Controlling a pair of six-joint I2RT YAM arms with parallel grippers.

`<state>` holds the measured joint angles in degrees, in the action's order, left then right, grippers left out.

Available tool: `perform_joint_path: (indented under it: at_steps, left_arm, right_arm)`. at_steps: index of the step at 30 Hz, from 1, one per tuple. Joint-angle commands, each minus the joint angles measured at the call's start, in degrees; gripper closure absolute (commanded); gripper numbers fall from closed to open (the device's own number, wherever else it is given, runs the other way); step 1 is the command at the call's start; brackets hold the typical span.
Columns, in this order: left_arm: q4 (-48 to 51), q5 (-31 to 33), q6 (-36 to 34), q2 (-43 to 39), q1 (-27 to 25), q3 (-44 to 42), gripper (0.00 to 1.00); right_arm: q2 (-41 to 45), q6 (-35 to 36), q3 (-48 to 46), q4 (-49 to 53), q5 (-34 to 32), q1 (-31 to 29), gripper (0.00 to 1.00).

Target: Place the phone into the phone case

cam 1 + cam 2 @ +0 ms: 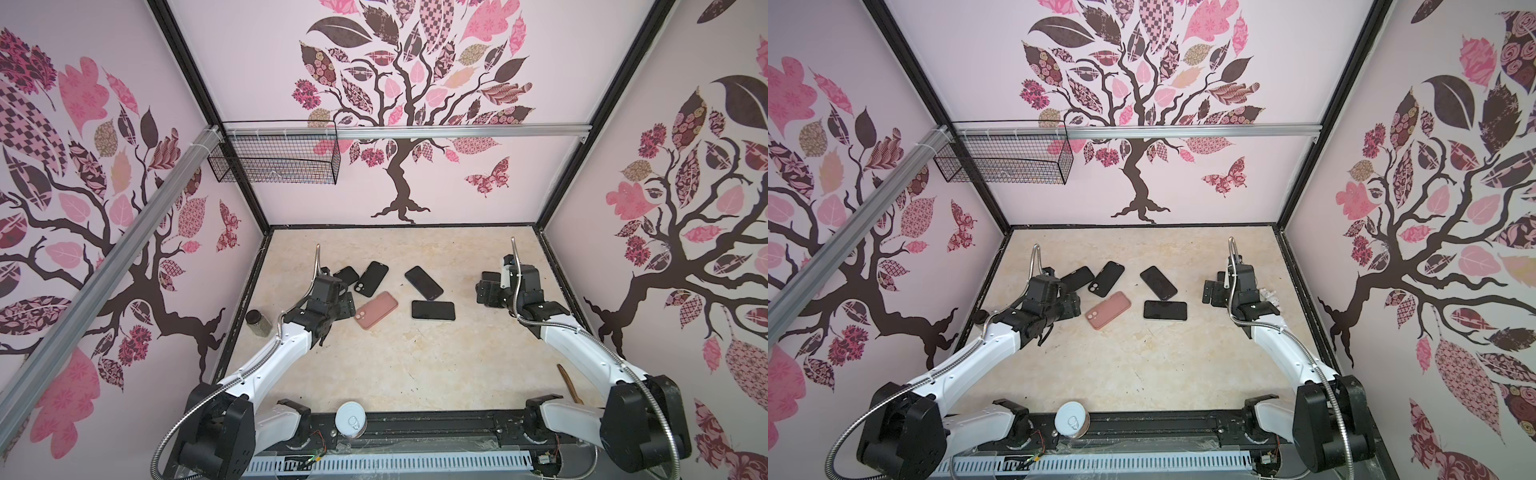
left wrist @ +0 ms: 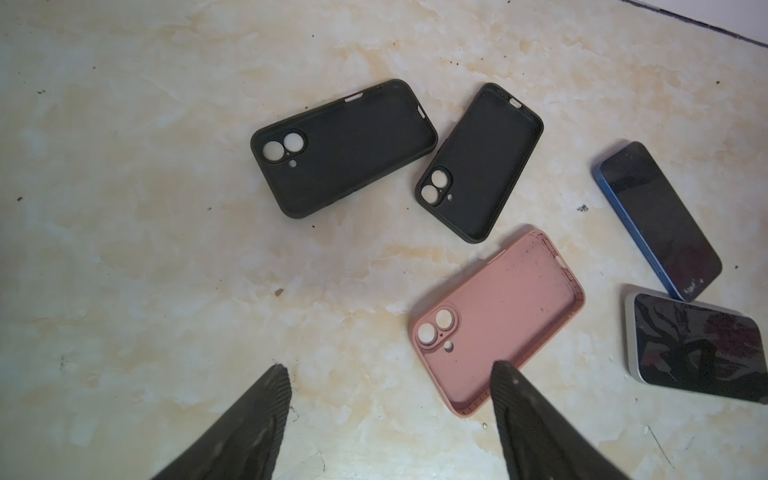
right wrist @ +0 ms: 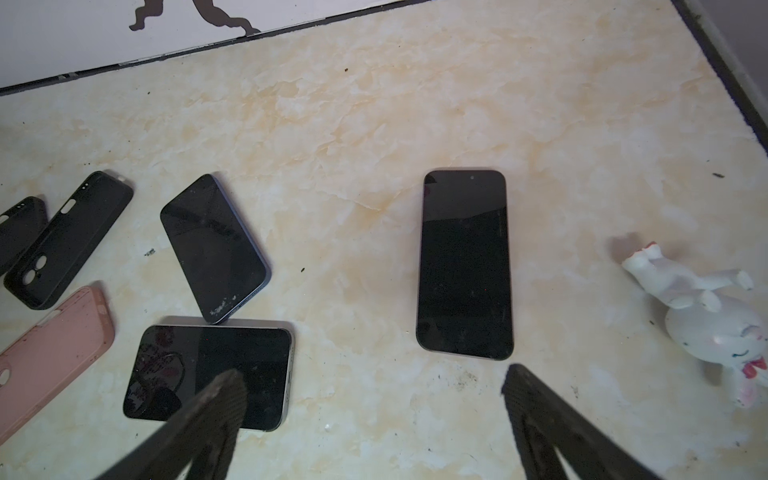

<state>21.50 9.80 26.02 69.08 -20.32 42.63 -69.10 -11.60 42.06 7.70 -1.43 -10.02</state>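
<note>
Left tool [image 2: 390, 370] hangs just left of the pink case [image 2: 498, 320], jaws spread wide with nothing between them. In the wrist view one finger [image 2: 528, 415] overlaps the case's long edge; I cannot tell whether it touches.

The pink case lies open side up on the tabletop [image 2: 145, 249], with no phone in it. Just behind it lie the first black case [image 2: 345, 147] and the second black case [image 2: 480, 162], both open side up and unfilled.

Right of the pink case, close by, the white-edged phone [image 2: 698, 345] rests screen up. The blue-edged phone [image 2: 658, 220] sits behind that one, their corners meeting.

Well to the right of the pink case, the dark phone [image 3: 464, 264] lies flat, screen up. Right tool [image 3: 372, 374] hovers over it, jaws wide apart and gripping nothing.
</note>
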Motion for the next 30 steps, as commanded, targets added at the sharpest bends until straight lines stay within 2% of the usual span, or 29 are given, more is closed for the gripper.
perform_joint_path:
  at_steps: [1,6,21,30]
  left_arm:
    - [1.19,-1.54,2.42,1.10,-0.49,-1.35,0.23]
    - [0.98,-1.80,3.83,4.14,-1.42,-1.06,0.29]
    - [1.66,4.27,8.41,19.83,-10.10,5.74,0.44]
    - [1.58,5.80,9.97,22.98,-10.96,6.78,0.56]
  right_arm:
    - [1.56,0.32,2.13,0.84,0.31,-0.42,0.00]
    - [1.51,0.27,2.23,0.99,0.12,-0.37,0.00]
    - [1.95,0.36,2.01,1.17,-0.76,-0.35,0.00]
    - [1.96,0.35,1.88,1.08,-0.65,-0.43,0.00]
